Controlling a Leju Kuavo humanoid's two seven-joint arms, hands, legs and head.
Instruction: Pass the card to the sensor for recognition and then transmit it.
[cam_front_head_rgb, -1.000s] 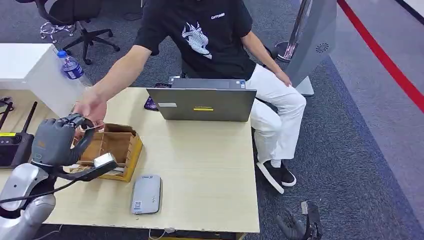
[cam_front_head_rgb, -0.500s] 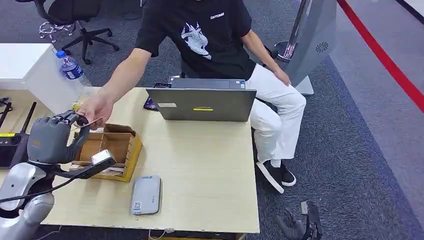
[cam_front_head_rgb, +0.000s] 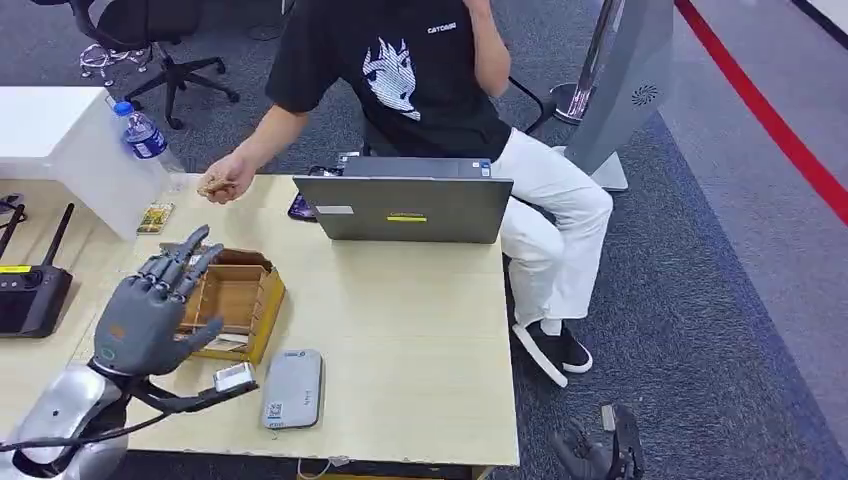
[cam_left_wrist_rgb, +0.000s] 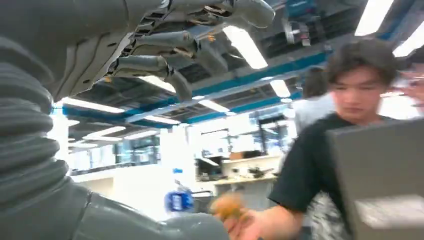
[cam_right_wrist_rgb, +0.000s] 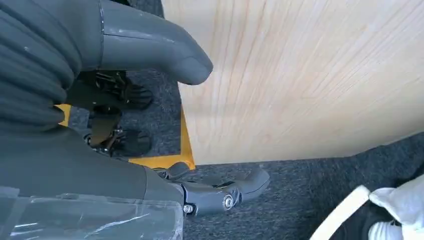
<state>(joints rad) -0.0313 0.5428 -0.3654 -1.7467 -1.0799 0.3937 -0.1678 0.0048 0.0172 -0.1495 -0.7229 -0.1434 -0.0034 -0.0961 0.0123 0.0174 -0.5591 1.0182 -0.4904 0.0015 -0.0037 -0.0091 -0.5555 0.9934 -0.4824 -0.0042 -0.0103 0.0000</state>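
The card is pinched in the hand of a person sitting behind the table, near its far edge. It appears as an orange blur in the left wrist view. My left hand hovers over the near left end of a wooden box, fingers spread and holding nothing. The grey sensor lies flat near the table's front edge, to the right of that hand. My right hand hangs below the table's right front corner, its thumb and fingers apart around nothing.
A grey laptop stands open at the back of the table. A black controller lies at the left, with a water bottle and a small packet behind it. An office chair stands far left.
The person has taken the card from my left hand and drawn it back toward the table's far edge. My left hand has opened and moved level toward me.
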